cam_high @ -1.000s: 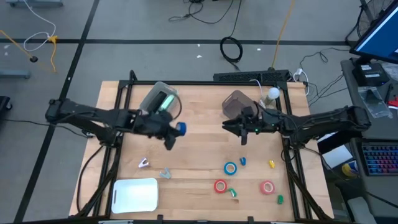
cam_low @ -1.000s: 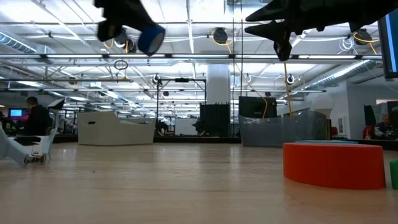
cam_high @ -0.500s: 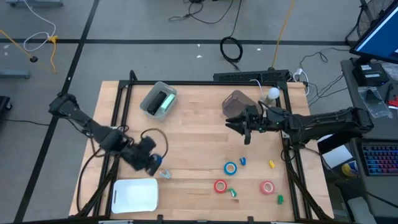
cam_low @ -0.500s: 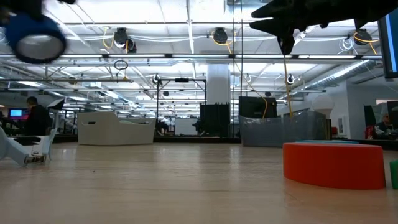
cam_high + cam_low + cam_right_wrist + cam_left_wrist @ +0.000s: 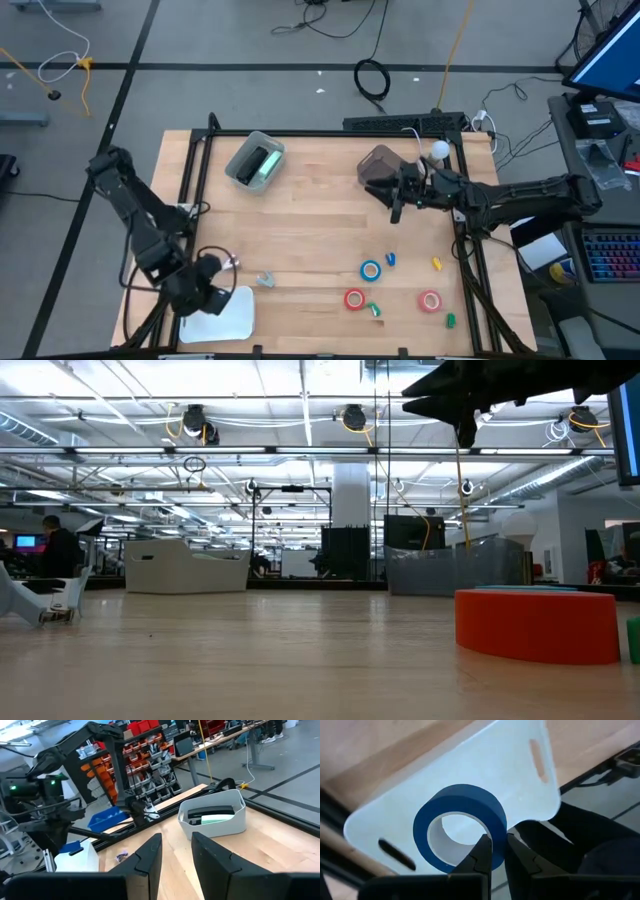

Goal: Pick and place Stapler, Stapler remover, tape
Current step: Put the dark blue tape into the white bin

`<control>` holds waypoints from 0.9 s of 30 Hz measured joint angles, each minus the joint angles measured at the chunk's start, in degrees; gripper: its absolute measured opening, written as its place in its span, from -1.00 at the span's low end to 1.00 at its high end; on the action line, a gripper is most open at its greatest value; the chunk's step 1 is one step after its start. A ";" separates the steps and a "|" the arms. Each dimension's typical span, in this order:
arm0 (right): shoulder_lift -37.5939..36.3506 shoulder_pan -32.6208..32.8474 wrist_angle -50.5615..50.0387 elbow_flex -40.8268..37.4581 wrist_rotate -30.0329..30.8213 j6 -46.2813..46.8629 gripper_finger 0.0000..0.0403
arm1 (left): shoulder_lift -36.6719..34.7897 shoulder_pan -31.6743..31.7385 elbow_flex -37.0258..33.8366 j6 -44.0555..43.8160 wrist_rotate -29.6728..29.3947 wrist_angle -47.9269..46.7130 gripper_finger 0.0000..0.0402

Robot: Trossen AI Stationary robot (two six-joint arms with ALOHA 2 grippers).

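Note:
My left gripper is shut on a blue tape roll with a pale core. It hangs over the white board at the table's near left corner. One more blue roll and two red rolls lie flat on the near right of the table. The low view shows one red roll close up. A small grey piece lies near the board. My right gripper is open in the air by the dark bin and touches nothing. My left gripper pinches the blue roll's wall with one finger inside the ring and the other outside it. The roll is lifted clear above the white board, held roughly level with its hole facing the wrist camera.
A pale bin holding a green item stands at the far left of the table. Small blue, yellow and green bits lie among the rolls. The table's middle is bare wood. A black frame runs along the table's edges.
My left arm has swung from the table's middle toward the near left corner, carrying the blue roll out of the low view and down over the white board. My right gripper has drifted slightly toward the far edge. Its fingers stayed apart.

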 joint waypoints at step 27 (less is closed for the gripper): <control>0.00 -1.27 0.02 0.00 -0.04 0.46 -0.50 | 16.19 -3.58 0.07 -0.78 7.05 -3.52 -0.88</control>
